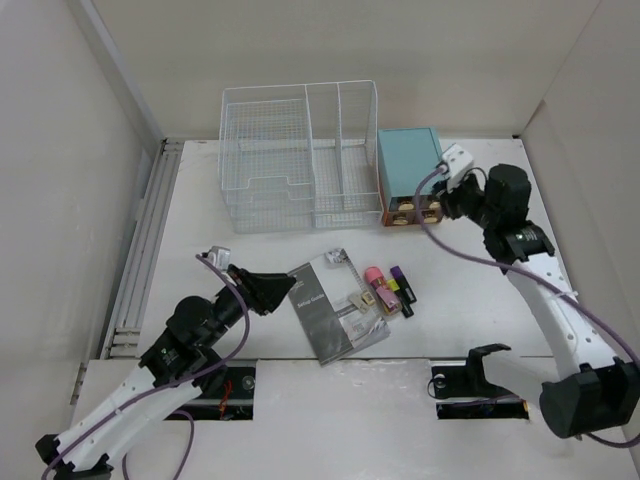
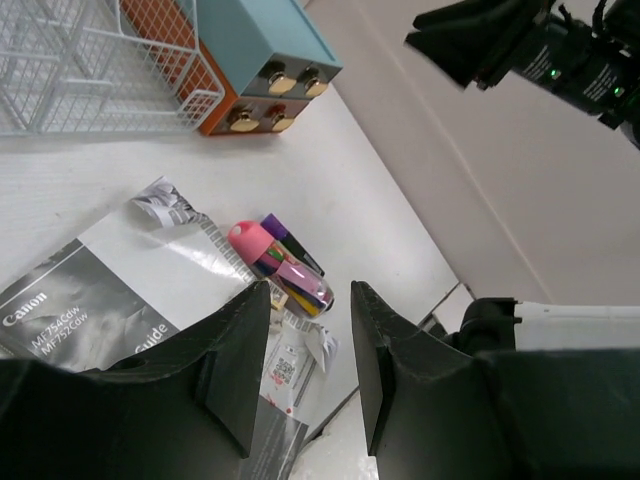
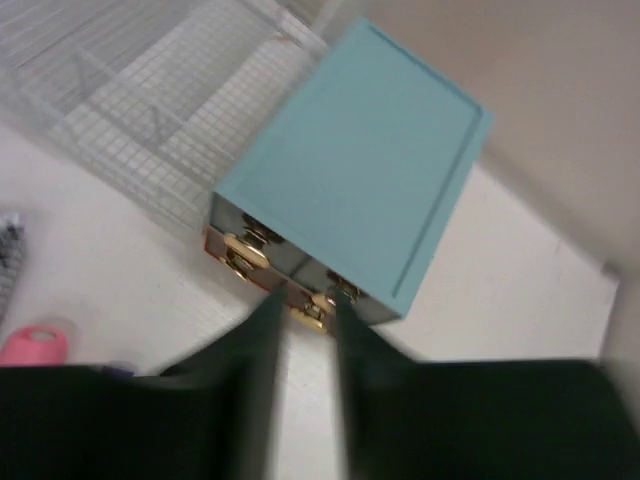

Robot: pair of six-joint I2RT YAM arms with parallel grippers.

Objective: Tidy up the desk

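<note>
Left gripper (image 2: 308, 296) fingers apart, empty, above booklet (image 2: 110, 290); right gripper (image 3: 308, 300) blurred at teal box (image 3: 350, 170) knobs, grip untellable; desk (image 1: 470, 300) holds loose booklet, markers (image 1: 390, 288); organizing seemingly barely begun.

Left arm (image 1: 110, 405) and right arm (image 1: 555, 310): white tubular links between black joint housings, a purple cable (image 1: 441, 240) looping along each, matte black wedge-shaped fingers (image 2: 235, 370), and a small white camera block (image 1: 457, 160) at the right wrist.

walls: plain off-white panels (image 1: 330, 40) left, back, right | left edge: pale metal rail (image 1: 141, 250) | light: soft, even
</note>
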